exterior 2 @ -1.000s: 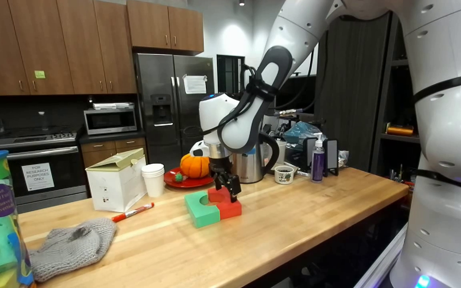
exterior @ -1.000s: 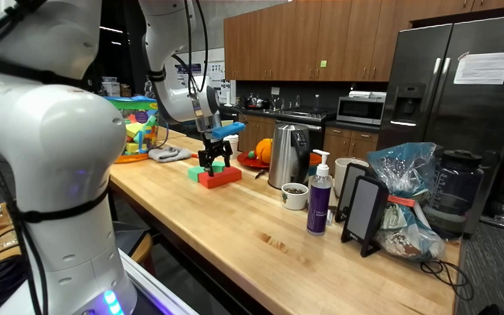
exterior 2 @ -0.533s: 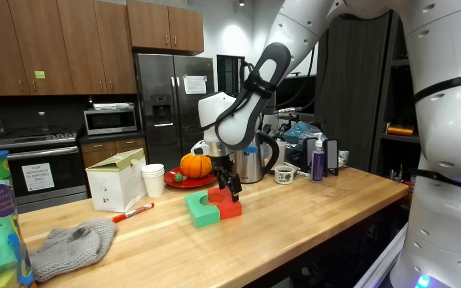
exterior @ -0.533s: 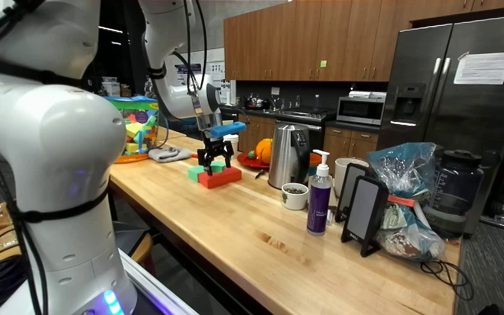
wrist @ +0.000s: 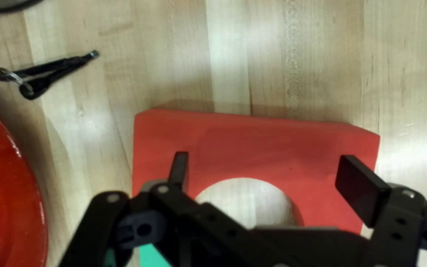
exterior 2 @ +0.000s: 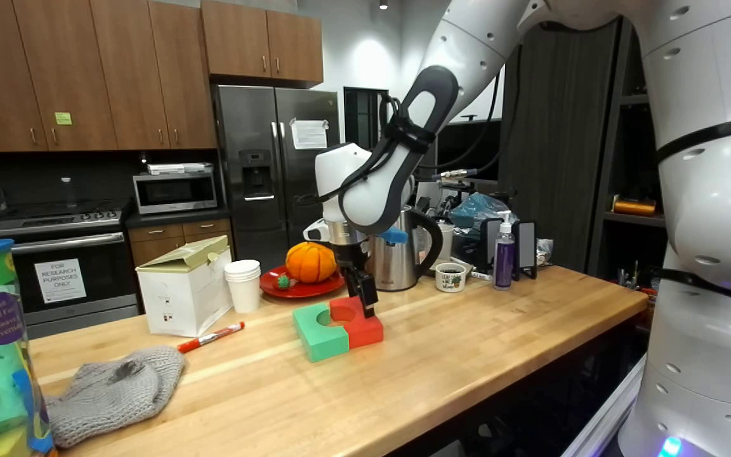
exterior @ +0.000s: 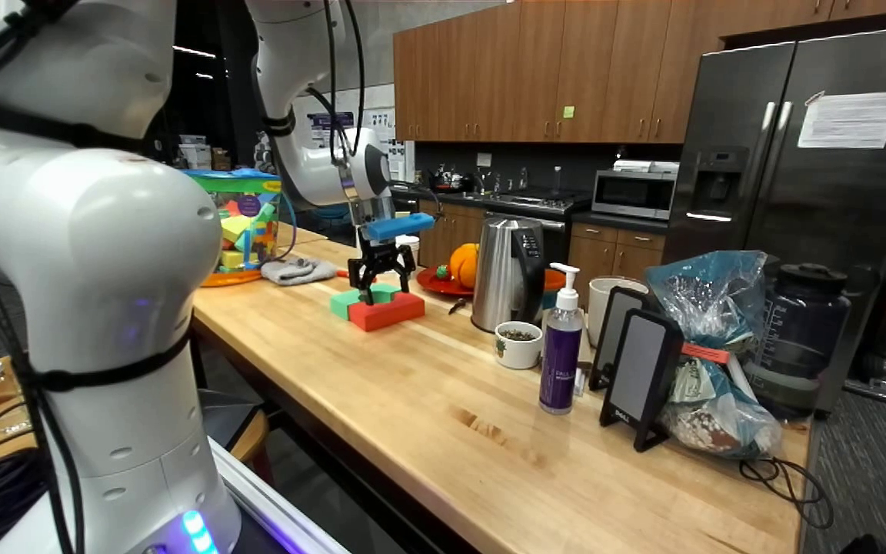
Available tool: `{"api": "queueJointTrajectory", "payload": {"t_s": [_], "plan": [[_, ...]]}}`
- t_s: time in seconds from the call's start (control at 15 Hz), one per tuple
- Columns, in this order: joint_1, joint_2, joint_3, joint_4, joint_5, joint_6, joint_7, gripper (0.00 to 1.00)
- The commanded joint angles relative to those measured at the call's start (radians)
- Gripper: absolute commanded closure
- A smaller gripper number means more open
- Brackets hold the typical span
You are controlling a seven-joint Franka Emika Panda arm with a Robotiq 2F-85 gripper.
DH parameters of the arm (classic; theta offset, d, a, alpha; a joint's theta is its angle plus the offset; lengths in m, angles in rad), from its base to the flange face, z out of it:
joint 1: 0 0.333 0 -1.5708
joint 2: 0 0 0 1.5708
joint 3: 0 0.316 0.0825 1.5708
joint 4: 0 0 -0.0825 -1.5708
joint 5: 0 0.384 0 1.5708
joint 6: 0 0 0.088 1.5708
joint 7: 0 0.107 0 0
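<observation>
Spread wide and gripping nothing, the hand [exterior: 385, 294] hangs just over the red block [exterior: 388, 314]; whether its fingertips [wrist: 179, 167] touch the top face I cannot tell. As I judge it, the step in hand is fine positioning at that block, with no grip made. A hold on it would call for the fingertips to straddle it and go straight down; a move sideways would call for a small lift first, so as not to drag it.

The arm [exterior 2: 467, 41] reaches in from the right in an exterior view, high over the bench [exterior: 443, 408], then folds down to the left. That leaves the hand pointing downward, tipped slightly so that the fingertips lean to the right there. In the wrist view one fingertip stands over the red block's left part, the other over its right end.

Of the things on the bench, the kettle [exterior: 498, 269] stands upright, right of the hand in both exterior views. The red plate [exterior 2: 296, 292] lies far and left of the red block, with a pumpkin [exterior 2: 310, 262] on it. The red block rests flat, just below the hand, against the green block [exterior 2: 324, 346] to its left; their curved cut-outs face each other. Smallest, a black tool [wrist: 73, 62] lies between the red block and the kettle.
</observation>
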Motion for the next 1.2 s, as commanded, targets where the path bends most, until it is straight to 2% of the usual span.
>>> {"api": "queueJointTrajectory", "payload": {"t_s": [0.0,0.33,1.13], "plan": [[-0.003,0.002,-0.012,0.007,0.003,0.0,0.063,0.0],[-0.01,0.032,-0.017,0.018,0.002,0.015,0.091,0.0],[-0.039,0.099,-0.012,0.063,0.031,0.026,0.03,0.0]]}}
